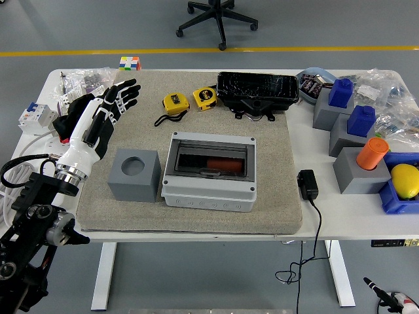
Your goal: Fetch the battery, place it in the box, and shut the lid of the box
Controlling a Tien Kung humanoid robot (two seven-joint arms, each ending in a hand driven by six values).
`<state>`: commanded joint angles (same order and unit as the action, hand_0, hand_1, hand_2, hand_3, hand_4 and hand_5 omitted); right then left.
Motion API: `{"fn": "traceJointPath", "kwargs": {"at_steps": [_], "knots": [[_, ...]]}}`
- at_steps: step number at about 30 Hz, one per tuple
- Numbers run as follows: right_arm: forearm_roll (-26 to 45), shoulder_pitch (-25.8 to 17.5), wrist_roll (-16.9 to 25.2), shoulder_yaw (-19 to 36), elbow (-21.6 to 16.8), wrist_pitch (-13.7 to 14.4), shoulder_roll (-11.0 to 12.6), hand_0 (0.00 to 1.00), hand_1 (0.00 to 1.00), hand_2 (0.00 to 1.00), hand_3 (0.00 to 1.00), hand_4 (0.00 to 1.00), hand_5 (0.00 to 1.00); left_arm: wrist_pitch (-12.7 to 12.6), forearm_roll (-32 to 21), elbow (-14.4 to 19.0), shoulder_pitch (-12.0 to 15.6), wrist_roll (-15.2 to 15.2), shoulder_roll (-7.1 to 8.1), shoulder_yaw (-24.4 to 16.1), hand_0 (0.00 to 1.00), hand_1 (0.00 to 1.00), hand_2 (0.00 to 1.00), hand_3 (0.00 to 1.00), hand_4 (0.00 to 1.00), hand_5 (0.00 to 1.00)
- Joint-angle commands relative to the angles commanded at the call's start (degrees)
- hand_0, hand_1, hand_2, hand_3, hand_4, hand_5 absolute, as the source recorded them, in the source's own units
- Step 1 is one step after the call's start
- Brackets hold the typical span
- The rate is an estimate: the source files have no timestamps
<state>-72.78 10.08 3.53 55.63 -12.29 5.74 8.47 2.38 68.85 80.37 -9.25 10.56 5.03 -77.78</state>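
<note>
Grey plastic made up the box (209,171), which sat mid-mat with its clear lid (213,159) apparently down over a red cylinder, which we took for the battery (222,162), lying inside. We judged the fetching and placing done, with only the closing or latching of the lid left, though we could not tell whether the lid was fully seated.

Our left hand (103,118) hung above the mat's left part, fingers (124,92) spread and straight, holding nothing, well apart from the box. The right hand was at the view's bottom-right corner.

To do the step well, we thought the hand should travel right over the grey block (134,174), which stood just beside the box's left wall and directly between hand and lid. It should clear the block's top, then press flat and centred on the lid's front edge so the box would not slide on the mat (131,216).

Behind the box lay two yellow tapes (175,102) and a black tray (258,89), near but not in the path. A black adapter (308,184) rested off the box's right side.
</note>
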Motion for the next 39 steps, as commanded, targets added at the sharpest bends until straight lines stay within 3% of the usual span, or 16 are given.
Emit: {"fn": "traceJointPath", "kwargs": {"at_steps": [24,29,31,32,36,39], "knots": [[-0.1,0.3,-0.2,-0.2,0.2,0.0,-0.2,0.906,0.885,0.821,0.861,0.998,0.998,-1.9,0.1,0.7,-0.1,1.1,-0.19,-0.6,0.836,0.834,0.802,0.779,0.998,0.914],[0.2,0.3,-0.2,-0.6,0.2,0.0,-0.3,0.905,0.885,0.822,0.862,0.998,0.998,-3.3,-2.4,-0.3,0.1,2.6,-0.28,-0.4,0.821,0.817,0.785,0.771,0.998,0.921],[0.2,0.4,-0.2,-0.7,0.2,0.1,-0.3,0.905,0.885,0.822,0.862,0.998,0.998,-3.4,-4.1,-0.6,0.1,3.0,-0.34,-0.2,0.821,0.817,0.785,0.771,0.998,0.921],[0.3,0.4,-0.2,-0.8,0.2,0.0,-0.4,0.905,0.886,0.822,0.861,0.998,0.998,-3.2,-5.3,-0.8,0.2,3.2,-0.41,0.0,0.824,0.811,0.782,0.779,0.998,0.998],[0.3,0.4,-0.2,-0.8,0.2,0.1,-0.4,0.905,0.886,0.822,0.861,0.998,0.998,-2.8,-9.0,-0.9,0.2,3.9,-0.51,0.3,0.824,0.811,0.782,0.779,0.998,0.998],[0.4,0.4,-0.2,-0.9,0.2,0.1,-0.4,0.905,0.885,0.820,0.861,0.998,0.998,-2.8,-9.0,-0.7,0.3,4.0,-0.44,0.1,0.824,0.811,0.782,0.781,0.998,0.998]]}}
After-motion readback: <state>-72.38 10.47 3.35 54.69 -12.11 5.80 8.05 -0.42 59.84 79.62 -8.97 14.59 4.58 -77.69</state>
